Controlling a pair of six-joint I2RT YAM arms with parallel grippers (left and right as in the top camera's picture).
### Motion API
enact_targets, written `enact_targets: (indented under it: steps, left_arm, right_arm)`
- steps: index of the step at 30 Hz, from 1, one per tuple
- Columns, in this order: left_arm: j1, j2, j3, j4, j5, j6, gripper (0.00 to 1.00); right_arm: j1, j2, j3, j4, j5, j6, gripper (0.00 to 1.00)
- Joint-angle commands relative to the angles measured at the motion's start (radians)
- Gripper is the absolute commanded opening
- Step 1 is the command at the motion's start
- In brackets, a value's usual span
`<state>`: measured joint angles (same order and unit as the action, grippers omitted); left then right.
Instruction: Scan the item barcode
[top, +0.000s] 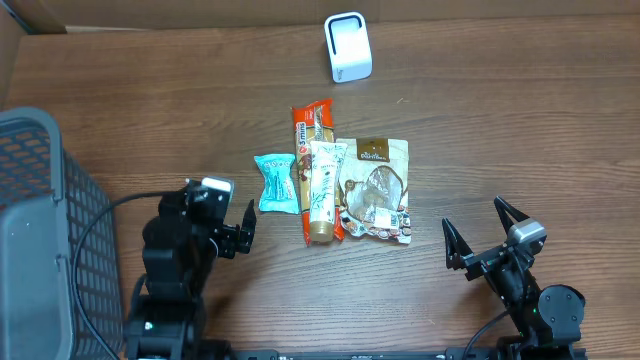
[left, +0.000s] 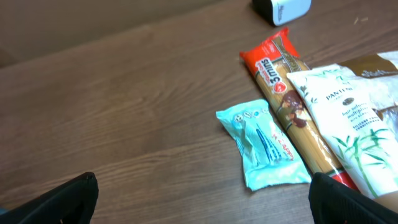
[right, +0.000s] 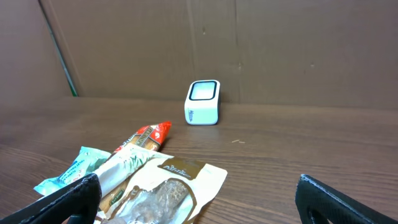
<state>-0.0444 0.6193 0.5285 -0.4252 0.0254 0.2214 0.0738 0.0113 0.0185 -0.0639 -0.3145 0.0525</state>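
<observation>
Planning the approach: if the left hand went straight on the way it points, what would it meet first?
Probably the teal packet, lying just ahead of the left hand; depth is unclear.

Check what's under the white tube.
The white tube lies on the red pasta pack, covering much of its length. Whatever is printed beneath cannot be seen.
</observation>
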Motion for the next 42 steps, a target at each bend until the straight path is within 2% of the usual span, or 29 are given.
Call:
enact_targets:
  steps: [1,5,14,19,42]
  left_arm:
    - [-0.002,-0.051,-0.089,0.074,0.004,0.003,1.0]
    - [-0.002,-0.074,-0.175,0.158,0.035,-0.04,1.0]
    - [-0.001,-0.075,-0.333,0.292,0.006,-0.128,1.0]
    - [-0.001,-0.074,-0.364,0.244,-0.096,-0.176,1.0]
    - [-0.001,-0.07,-0.364,0.213,-0.091,-0.177,1.0]
  right_arm:
    - [0.006,-0.008,-0.01,0.006,0.0,0.004,1.0]
    - [0.006,-0.008,-0.01,0.006,0.0,0.004,1.0]
    - [0.006,-0.008,-0.01,0.006,0.0,0.004,1.0]
    - [0.006,-0.008,-0.01,0.006,0.0,0.004,1.0]
    - [0.006,-0.008,-0.01,0.006,0.0,0.004,1.0]
